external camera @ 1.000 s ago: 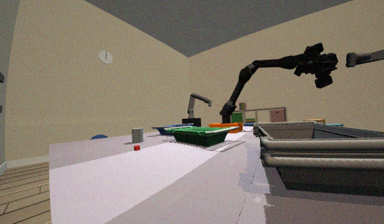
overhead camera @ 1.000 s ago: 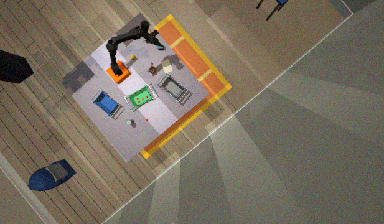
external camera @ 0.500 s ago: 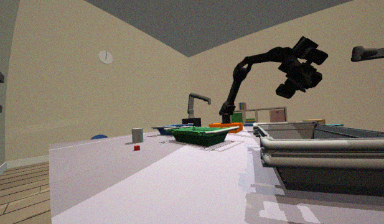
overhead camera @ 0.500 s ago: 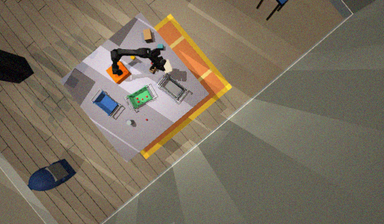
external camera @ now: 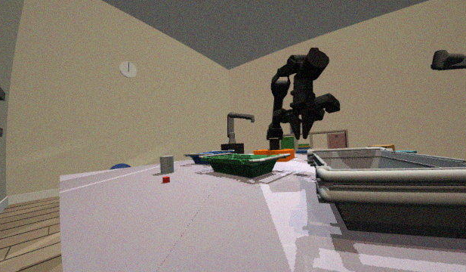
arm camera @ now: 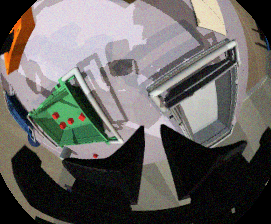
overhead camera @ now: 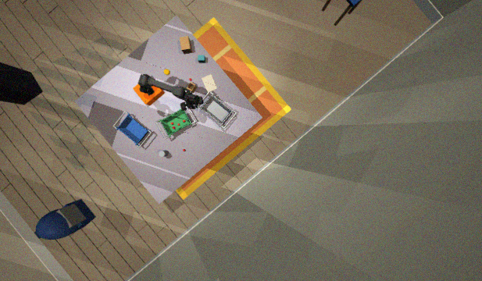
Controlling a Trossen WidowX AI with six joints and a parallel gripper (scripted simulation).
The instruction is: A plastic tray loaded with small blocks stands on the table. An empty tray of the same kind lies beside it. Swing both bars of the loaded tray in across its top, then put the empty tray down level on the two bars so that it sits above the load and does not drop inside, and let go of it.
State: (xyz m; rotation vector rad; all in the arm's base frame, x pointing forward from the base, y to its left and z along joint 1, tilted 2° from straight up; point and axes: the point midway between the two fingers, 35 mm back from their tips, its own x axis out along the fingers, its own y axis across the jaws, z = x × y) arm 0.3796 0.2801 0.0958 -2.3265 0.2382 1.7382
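The green tray stands on the table with several small red blocks inside. Its white wire bars stick out at its ends; one bar shows clearly in the wrist view. An empty grey tray stands to one side of it, with pale bars at its ends. An empty blue tray stands on the other side. My gripper points down, high above the table near the green and grey trays. Its fingertips are slightly apart with nothing between them.
A grey cylinder and a loose red block are beyond the green tray. A small brown box, a cream sheet, a tan box and a teal block are on the other side.
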